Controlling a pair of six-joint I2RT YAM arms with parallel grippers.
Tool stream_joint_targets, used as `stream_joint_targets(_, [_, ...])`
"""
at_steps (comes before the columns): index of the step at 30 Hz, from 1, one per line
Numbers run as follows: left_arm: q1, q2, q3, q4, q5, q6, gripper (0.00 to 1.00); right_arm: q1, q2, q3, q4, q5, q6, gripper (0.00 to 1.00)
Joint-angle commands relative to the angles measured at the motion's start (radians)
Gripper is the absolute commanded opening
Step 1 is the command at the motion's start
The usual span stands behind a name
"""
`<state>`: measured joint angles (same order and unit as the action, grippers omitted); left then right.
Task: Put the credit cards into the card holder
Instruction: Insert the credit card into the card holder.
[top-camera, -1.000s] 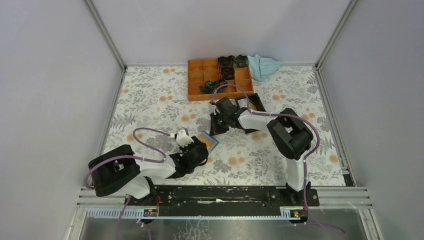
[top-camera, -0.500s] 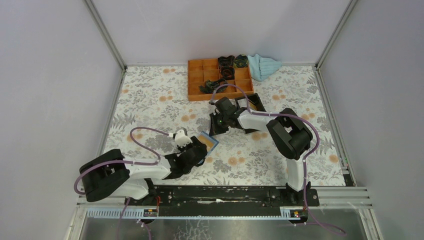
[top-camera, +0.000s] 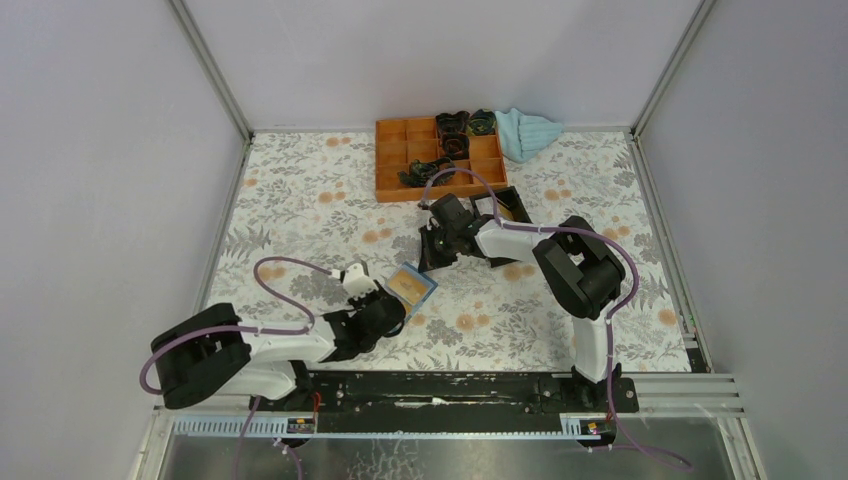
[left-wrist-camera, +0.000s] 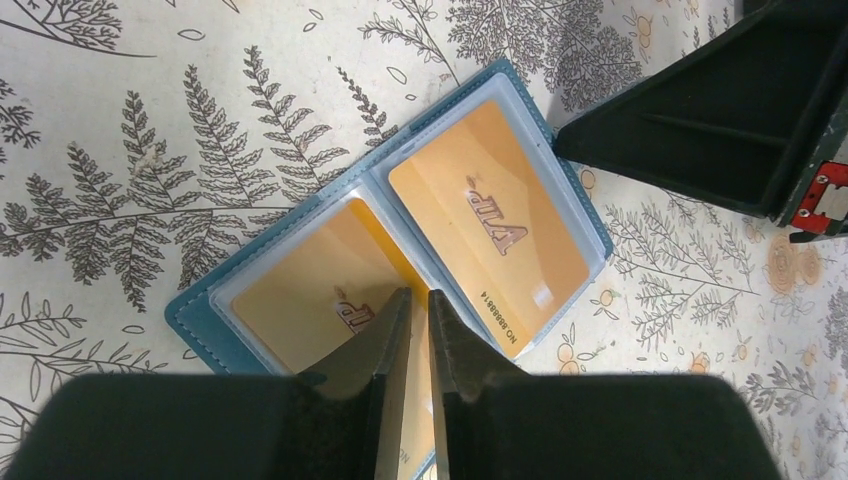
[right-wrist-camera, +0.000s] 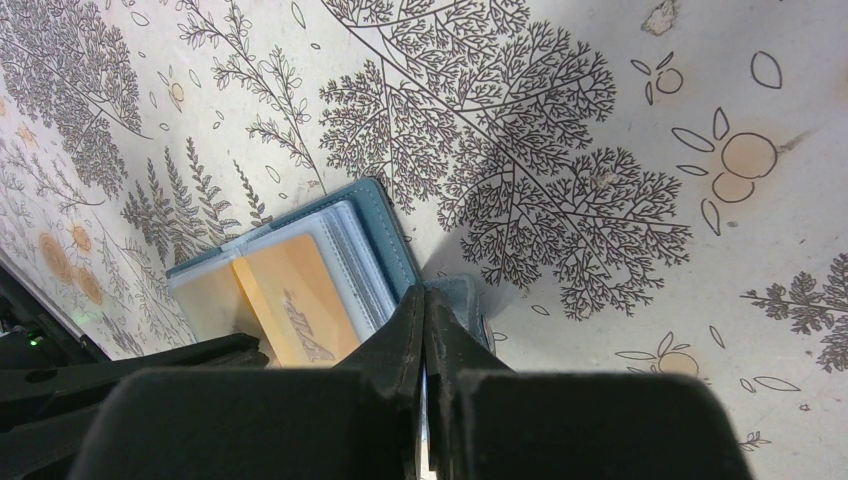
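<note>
Left wrist view: the card holder (left-wrist-camera: 192, 325) lies open on the floral table (left-wrist-camera: 120, 120), with tan credit cards (left-wrist-camera: 490, 230) in its clear pockets, one on each side of the fold.
Left gripper (left-wrist-camera: 418, 293): its fingers are nearly together over the 7 o'clock card and hide that card's lower part; I cannot tell whether they nip anything.
Right wrist view: the right gripper (right-wrist-camera: 425, 293) has its fingers pressed together at the card holder's 4 o'clock edge, with a bit of teal beside the tips; whether they grip it is unclear.
Top external view: the card holder sits near mid-table, with the left gripper at its 7 o'clock and the right gripper at its 1 o'clock; the card print is unreadable.
Change: the left arm (top-camera: 290, 345) has drawn back toward 7 o'clock, baring more tan card; the right arm (top-camera: 575, 270) is unmoved.
</note>
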<state>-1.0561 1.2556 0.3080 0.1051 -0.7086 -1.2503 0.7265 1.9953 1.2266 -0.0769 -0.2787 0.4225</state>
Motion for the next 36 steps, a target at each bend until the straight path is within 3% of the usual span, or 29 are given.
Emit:
stream_joint_targets(1, [-0.008,0.049,0.017,-0.017,-0.032,0.028,0.19,0.014,0.045,0.002,-0.050,0.026,-0.026,0.00])
stream_joint_targets(16, [-0.008,0.170,0.096,0.014,-0.035,0.065,0.18,0.014,0.046,-0.011,-0.036,0.016,-0.022,0.00])
stream_joint_targets(36, [-0.005,0.179,0.158,-0.015,-0.100,0.098,0.23,0.014,0.042,-0.032,-0.024,0.015,-0.019,0.00])
